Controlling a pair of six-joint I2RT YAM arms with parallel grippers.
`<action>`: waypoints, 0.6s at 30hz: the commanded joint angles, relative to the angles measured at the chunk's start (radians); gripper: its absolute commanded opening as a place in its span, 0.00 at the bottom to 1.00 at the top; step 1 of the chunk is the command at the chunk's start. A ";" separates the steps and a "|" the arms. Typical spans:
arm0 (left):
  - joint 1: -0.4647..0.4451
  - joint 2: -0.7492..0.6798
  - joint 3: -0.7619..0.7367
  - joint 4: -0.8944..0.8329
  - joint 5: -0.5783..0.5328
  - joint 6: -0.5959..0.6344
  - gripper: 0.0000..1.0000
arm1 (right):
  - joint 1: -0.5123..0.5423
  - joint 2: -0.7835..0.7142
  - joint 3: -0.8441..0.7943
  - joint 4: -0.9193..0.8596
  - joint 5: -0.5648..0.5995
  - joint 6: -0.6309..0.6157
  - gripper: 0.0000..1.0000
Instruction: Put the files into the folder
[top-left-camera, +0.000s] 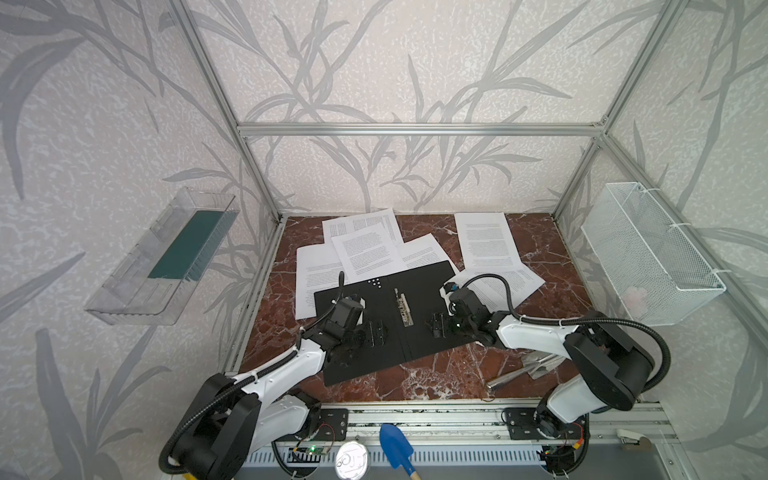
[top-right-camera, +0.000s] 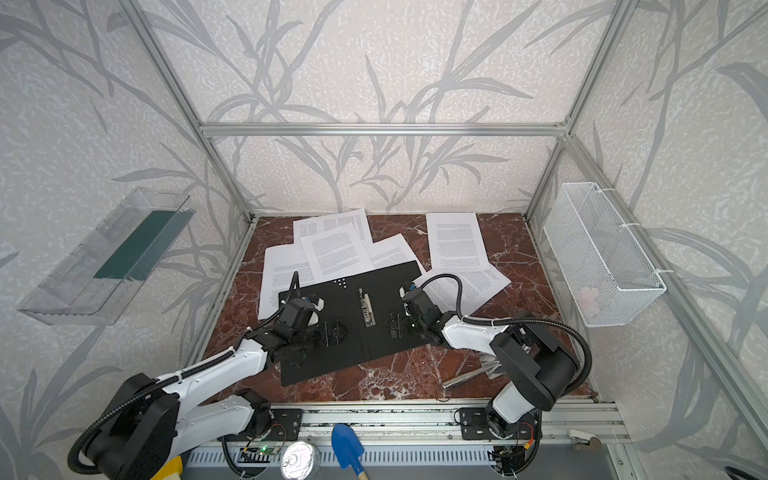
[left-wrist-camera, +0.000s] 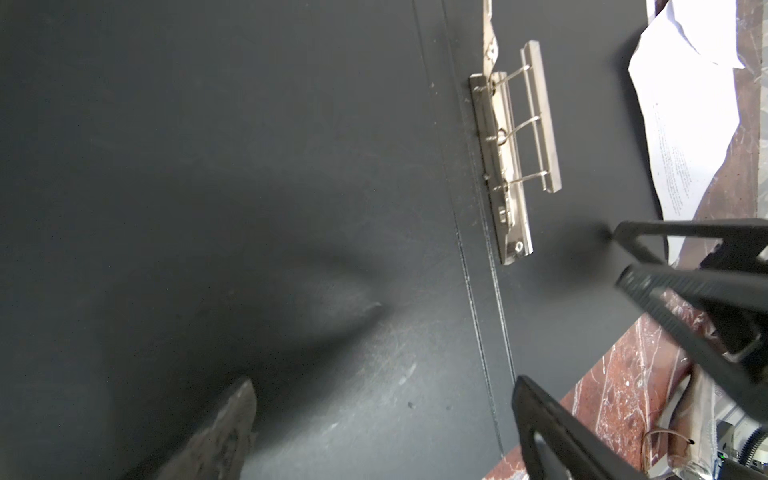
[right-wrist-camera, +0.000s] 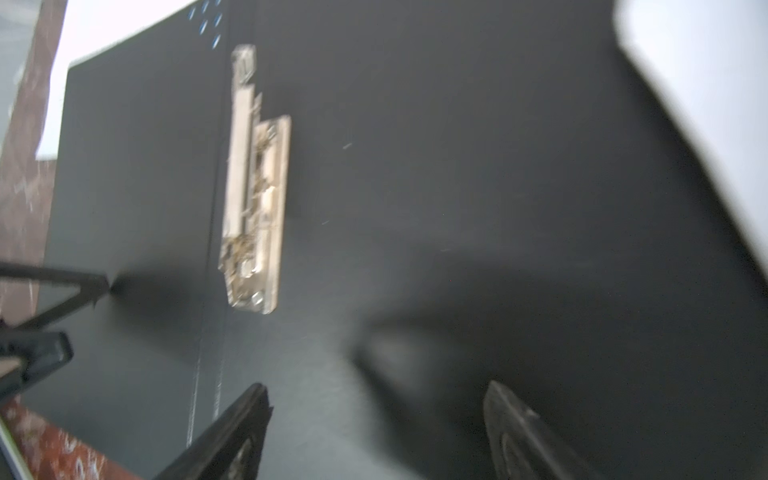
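Note:
The folder (top-left-camera: 419, 286) lies open on the marble table, black inside up, with its metal clip (top-left-camera: 405, 309) along the spine; both top views show it (top-right-camera: 386, 286). Several white printed files (top-left-camera: 365, 249) lie loose behind it and to its right (top-left-camera: 486, 239). My left gripper (top-left-camera: 376, 334) hovers open over the folder's left half, nothing between its fingers (left-wrist-camera: 382, 386). My right gripper (top-left-camera: 436, 324) stands open over the right half, also empty (right-wrist-camera: 376, 388). In the wrist views the clip (left-wrist-camera: 511, 149) (right-wrist-camera: 255, 199) lies between the two grippers.
A clear plastic bin (top-left-camera: 166, 257) hangs on the left wall and a white wire basket (top-left-camera: 648, 253) on the right. Silvery metal tools (top-left-camera: 523, 370) lie at the front right. A blue trowel (top-left-camera: 395, 444) and a tin can (top-left-camera: 352, 461) sit beyond the front rail.

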 joint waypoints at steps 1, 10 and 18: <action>0.000 -0.042 -0.016 -0.055 -0.052 0.004 0.97 | -0.061 -0.027 -0.069 -0.083 0.088 0.075 0.86; 0.001 -0.032 -0.014 -0.055 -0.056 0.005 0.97 | -0.185 -0.102 -0.120 -0.183 0.192 0.122 0.96; 0.000 -0.027 -0.012 -0.051 -0.054 0.005 0.97 | -0.207 -0.097 -0.092 -0.210 0.120 0.072 0.97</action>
